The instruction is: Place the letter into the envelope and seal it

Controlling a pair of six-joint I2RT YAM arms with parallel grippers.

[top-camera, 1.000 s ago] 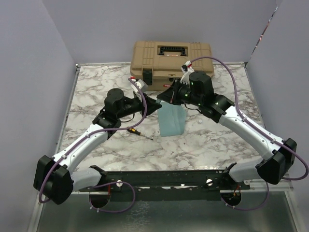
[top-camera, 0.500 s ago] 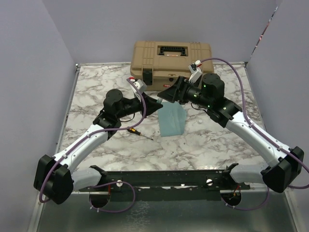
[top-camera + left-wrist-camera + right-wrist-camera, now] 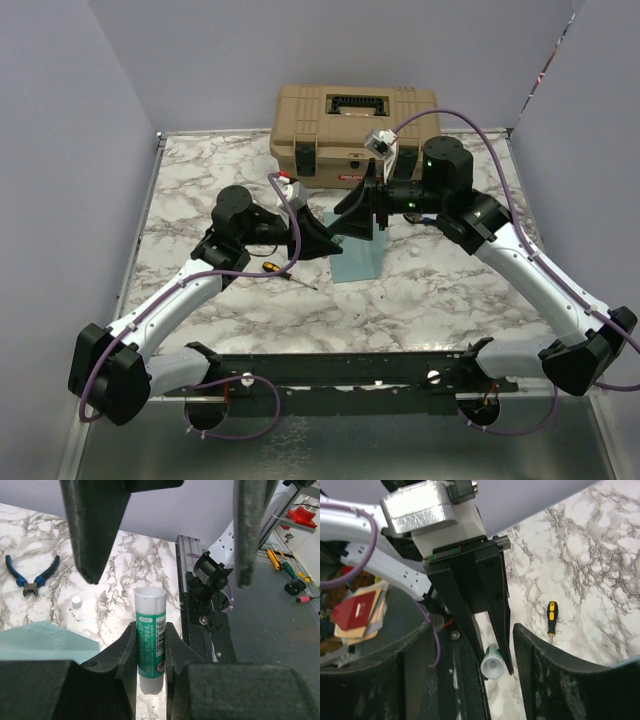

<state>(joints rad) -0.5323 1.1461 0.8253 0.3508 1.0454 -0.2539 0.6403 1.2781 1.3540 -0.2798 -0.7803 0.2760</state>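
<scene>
Right claw (image 3: 348, 212) wider than before, opposite the glue stick (image 3: 150, 635).

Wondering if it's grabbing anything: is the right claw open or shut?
Open: the right gripper has its fingers wide apart, clamping nothing; the left gripper holds the glue stick.

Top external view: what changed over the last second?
The right end effector opened and rose a little, staying near the left end effector; whether it released anything is unclear. The left one kept its grip on the glue stick, and the envelope stayed put.
</scene>
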